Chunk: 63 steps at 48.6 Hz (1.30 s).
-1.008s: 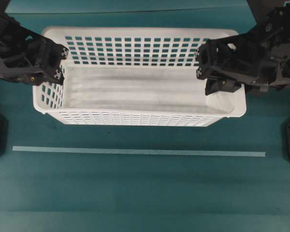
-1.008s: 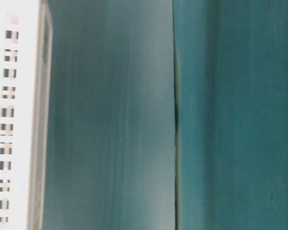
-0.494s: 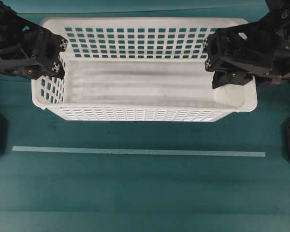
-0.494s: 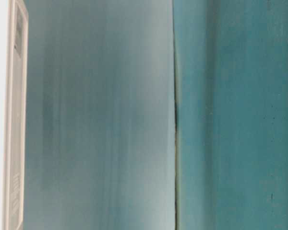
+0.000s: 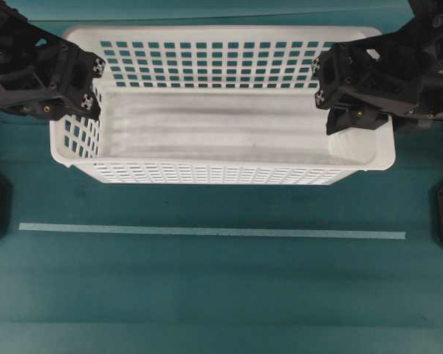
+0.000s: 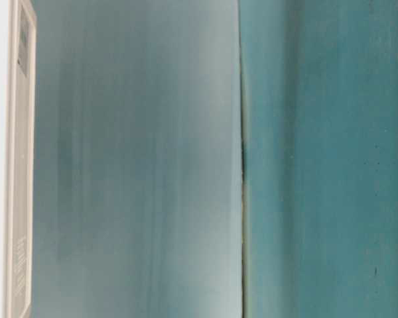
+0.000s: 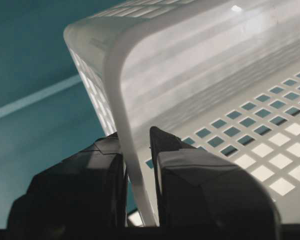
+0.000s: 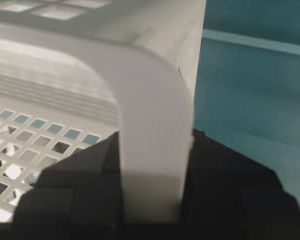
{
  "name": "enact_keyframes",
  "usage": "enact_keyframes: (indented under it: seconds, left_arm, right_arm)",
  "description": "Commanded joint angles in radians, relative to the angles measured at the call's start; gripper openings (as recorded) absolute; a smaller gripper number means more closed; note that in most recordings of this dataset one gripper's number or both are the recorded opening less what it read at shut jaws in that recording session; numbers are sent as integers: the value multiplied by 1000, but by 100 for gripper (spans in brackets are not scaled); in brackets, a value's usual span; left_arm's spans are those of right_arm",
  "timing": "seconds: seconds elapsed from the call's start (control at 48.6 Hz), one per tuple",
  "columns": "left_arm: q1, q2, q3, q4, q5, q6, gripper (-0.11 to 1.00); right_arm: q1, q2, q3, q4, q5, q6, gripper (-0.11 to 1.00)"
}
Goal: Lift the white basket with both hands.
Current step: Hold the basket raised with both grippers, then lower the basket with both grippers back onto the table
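Overhead view shows the left gripper (image 5: 88, 88) and right gripper (image 5: 332, 96) each clamped on an end rim of the white basket (image 5: 221, 173). Lift appears under way; the next move calls for an even, level raise.

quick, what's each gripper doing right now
left gripper: shut on the white basket rim, left end
right gripper: shut on the rim, right end

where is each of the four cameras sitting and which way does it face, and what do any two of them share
Overhead: above, facing down on the white basket, left gripper and right gripper at its short ends.
Table-level: low down, showing only a basket edge against teal; no robot parts.
Left wrist: along the left gripper, shut on the rim.
Right wrist: along the right gripper, shut on the rim.
Shared: both wrist views show the pale strip on the table.
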Motion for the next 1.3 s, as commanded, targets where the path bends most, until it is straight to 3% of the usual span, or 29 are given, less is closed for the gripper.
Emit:
enact_keyframes:
  seconds: [0.0,0.329,0.576,0.864,1.008,1.275]
  left_arm:
    - [2,8,-21,5,-6,29,11]
    - [2,9,-20,5,14,28,11]
    - [2,9,23,5,20,26,11]
    - [2,20,181,5,-74,21,11]
    - [2,17,233,5,-166,20,11]
    - [-3,26,360,3,-221,12,11]
  right_arm:
    - [23,-21,-37,6,-9,-21,18]
    - [28,-21,-34,6,-9,-20,18]
    - [29,-21,37,12,-21,-17,18]
    - [29,-21,206,40,-127,-14,18]
    - [29,-23,268,40,-181,-14,18]
    - [26,-18,385,40,-255,-9,18]
